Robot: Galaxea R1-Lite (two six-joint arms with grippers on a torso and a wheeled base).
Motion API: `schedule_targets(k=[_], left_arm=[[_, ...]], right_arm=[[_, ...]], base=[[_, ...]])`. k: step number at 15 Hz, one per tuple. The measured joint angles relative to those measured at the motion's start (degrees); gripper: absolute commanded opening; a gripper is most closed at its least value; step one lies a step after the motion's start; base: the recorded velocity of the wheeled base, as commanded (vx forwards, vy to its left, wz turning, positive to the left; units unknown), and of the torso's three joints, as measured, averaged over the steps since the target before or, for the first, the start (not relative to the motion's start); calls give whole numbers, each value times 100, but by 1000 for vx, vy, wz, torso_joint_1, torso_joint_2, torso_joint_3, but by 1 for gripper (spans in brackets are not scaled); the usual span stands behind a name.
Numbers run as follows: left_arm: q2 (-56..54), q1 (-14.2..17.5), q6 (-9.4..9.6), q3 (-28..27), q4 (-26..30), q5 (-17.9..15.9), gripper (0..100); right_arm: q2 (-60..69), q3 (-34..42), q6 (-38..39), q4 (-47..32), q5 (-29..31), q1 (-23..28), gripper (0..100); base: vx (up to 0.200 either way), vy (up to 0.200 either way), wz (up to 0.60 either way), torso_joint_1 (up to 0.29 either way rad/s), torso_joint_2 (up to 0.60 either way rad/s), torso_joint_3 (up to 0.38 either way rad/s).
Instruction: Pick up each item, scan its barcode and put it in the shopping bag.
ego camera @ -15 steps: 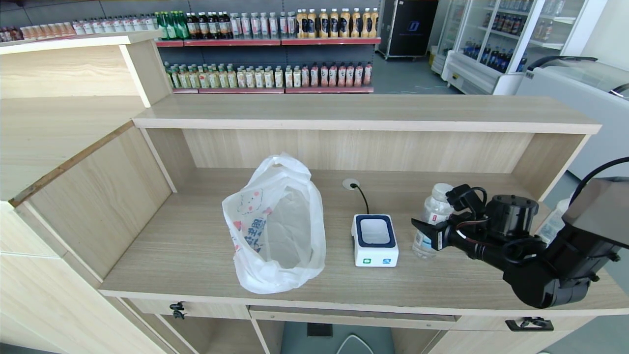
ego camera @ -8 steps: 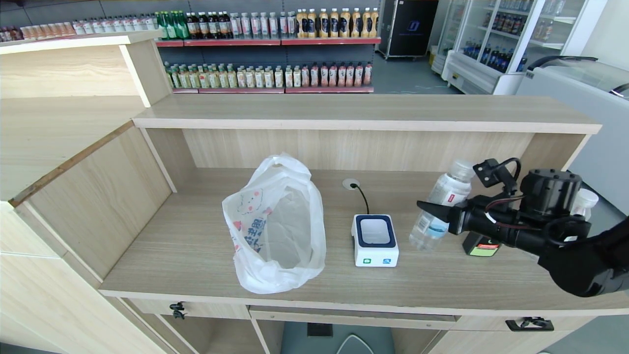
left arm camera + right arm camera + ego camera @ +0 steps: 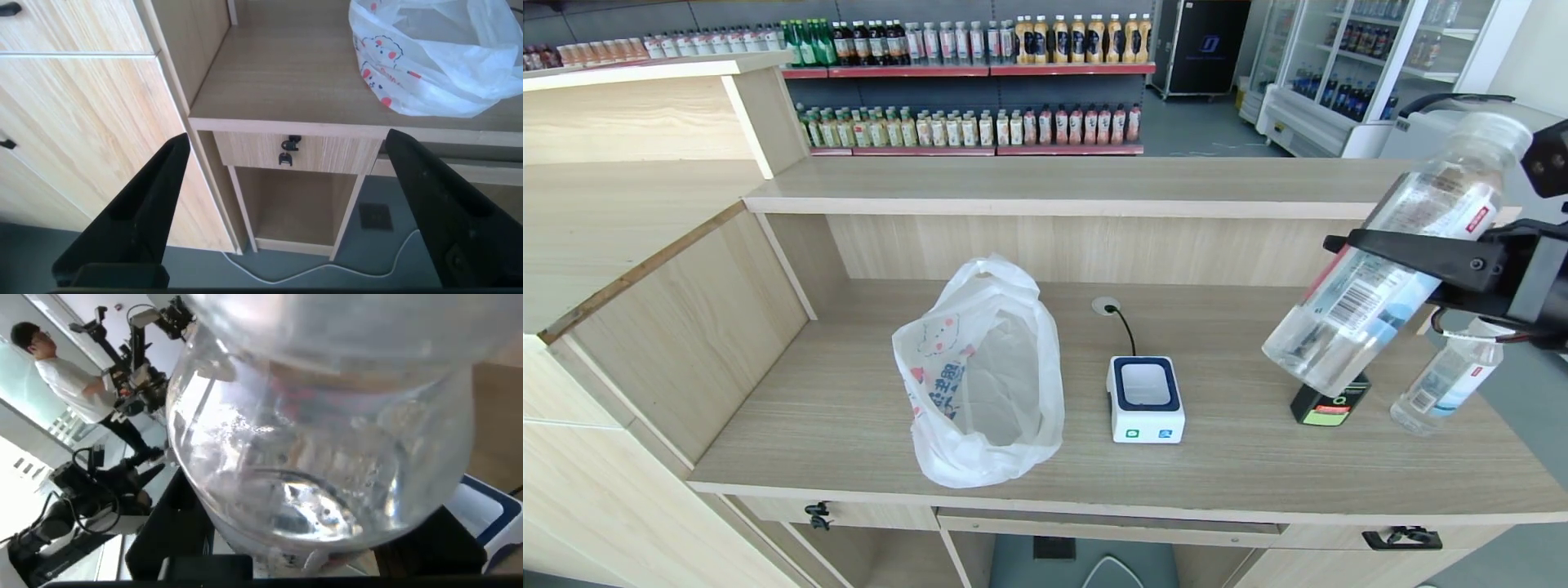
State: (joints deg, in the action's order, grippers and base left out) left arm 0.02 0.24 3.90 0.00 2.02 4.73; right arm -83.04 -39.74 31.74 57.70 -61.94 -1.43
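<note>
One water bottle is pinched, tilted, in the right hand, held high over the desk's right end, well apart from the scanner. Scanning is the step in hand. The barcode seems to face upward, so it likely needs turning down over the scanner window. The left hand hangs spread.
</note>
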Motion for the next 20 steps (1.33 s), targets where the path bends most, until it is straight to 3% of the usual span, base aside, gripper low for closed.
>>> schedule_targets(k=[6, 16, 20], left_arm=[[0, 0, 0, 0, -2, 0, 100], [0, 0, 0, 0, 0, 0, 100], [0, 0, 0, 0, 0, 0, 100]], right_arm=[[811, 69, 1040, -26, -521, -642, 0], [1279, 284, 1051, -20, -541, -2092, 0], [1323, 308, 1051, -74, -545, -2324, 0]], base=[[0, 0, 0, 0, 0, 0], [0, 0, 0, 0, 0, 0], [0, 0, 0, 0, 0, 0]])
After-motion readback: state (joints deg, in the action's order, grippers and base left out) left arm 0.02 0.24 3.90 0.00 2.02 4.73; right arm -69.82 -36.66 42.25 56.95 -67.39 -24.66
